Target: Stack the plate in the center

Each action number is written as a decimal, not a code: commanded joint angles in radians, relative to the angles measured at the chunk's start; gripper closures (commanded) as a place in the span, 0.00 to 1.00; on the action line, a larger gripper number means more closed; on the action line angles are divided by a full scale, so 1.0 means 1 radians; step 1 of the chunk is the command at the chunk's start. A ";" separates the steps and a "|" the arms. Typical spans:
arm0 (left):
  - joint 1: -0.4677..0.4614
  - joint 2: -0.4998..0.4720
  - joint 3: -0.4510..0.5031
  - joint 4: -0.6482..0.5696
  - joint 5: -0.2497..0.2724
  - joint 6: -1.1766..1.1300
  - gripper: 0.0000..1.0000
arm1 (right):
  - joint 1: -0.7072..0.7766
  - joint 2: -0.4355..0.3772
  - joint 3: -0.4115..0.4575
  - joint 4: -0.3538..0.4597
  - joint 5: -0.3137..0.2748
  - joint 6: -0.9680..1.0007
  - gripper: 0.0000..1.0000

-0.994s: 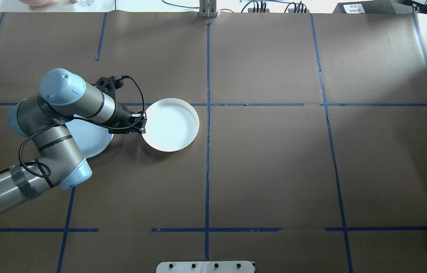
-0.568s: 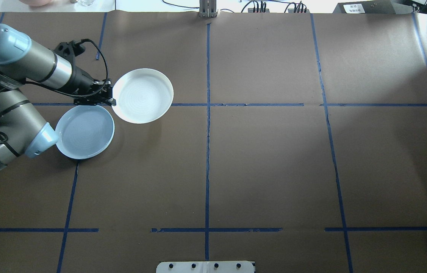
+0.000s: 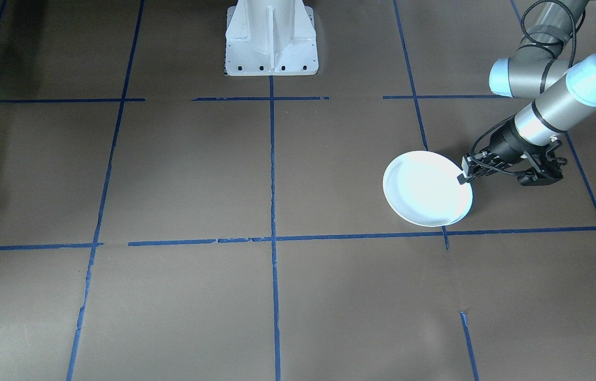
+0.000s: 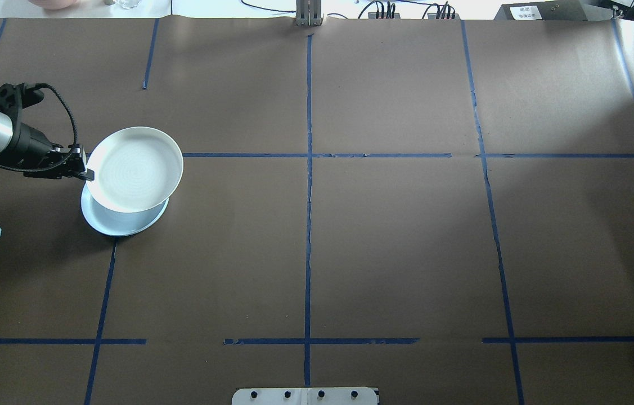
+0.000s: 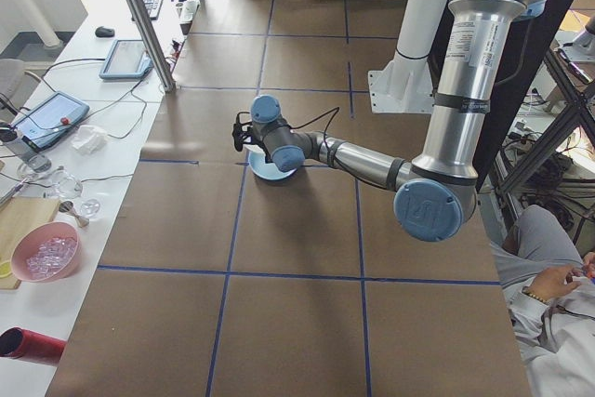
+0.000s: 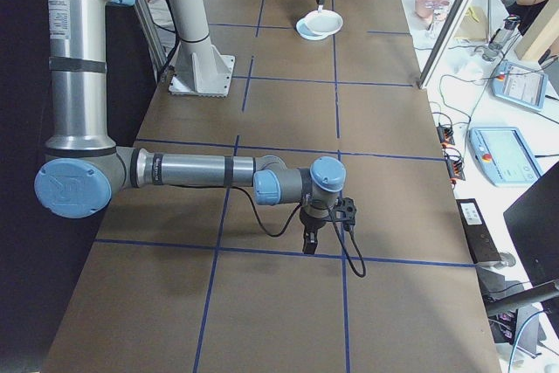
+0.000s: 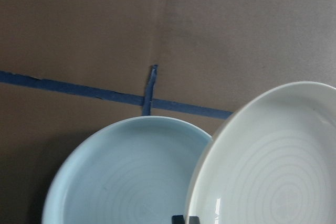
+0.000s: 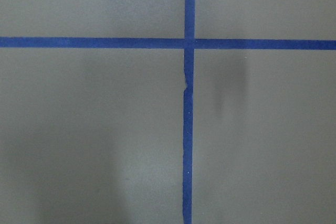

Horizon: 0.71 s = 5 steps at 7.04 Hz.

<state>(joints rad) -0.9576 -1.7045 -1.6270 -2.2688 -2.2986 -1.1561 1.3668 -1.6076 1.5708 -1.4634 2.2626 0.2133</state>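
White plate held at its rim by left hand, above and overlapping blue plate on worktop. Risk: offset release may seat it crooked. Earlier it hung beside blue plate, further toward centre. Right hand: empty.

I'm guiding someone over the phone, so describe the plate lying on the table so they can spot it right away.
Look at the brown paper table with its blue tape grid, on the robot's left side. The left claw holds a white plate by its rim there. The one you want is the pale blue plate lying flat beneath it, mostly covered, only its near edge peeking out.
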 commanded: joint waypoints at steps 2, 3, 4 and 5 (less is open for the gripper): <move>-0.007 0.028 0.002 0.003 0.007 0.030 1.00 | 0.000 0.000 0.000 0.000 0.000 0.000 0.00; -0.010 0.028 0.012 0.005 0.010 0.032 1.00 | 0.000 0.000 0.000 0.000 0.000 0.000 0.00; -0.009 0.028 0.018 0.005 0.010 0.030 1.00 | 0.000 0.000 0.000 0.000 0.000 0.000 0.00; -0.007 0.026 0.030 0.005 0.011 0.030 1.00 | 0.000 0.000 0.000 0.000 0.000 0.000 0.00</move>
<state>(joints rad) -0.9660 -1.6770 -1.6096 -2.2644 -2.2888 -1.1257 1.3668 -1.6076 1.5708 -1.4634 2.2626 0.2132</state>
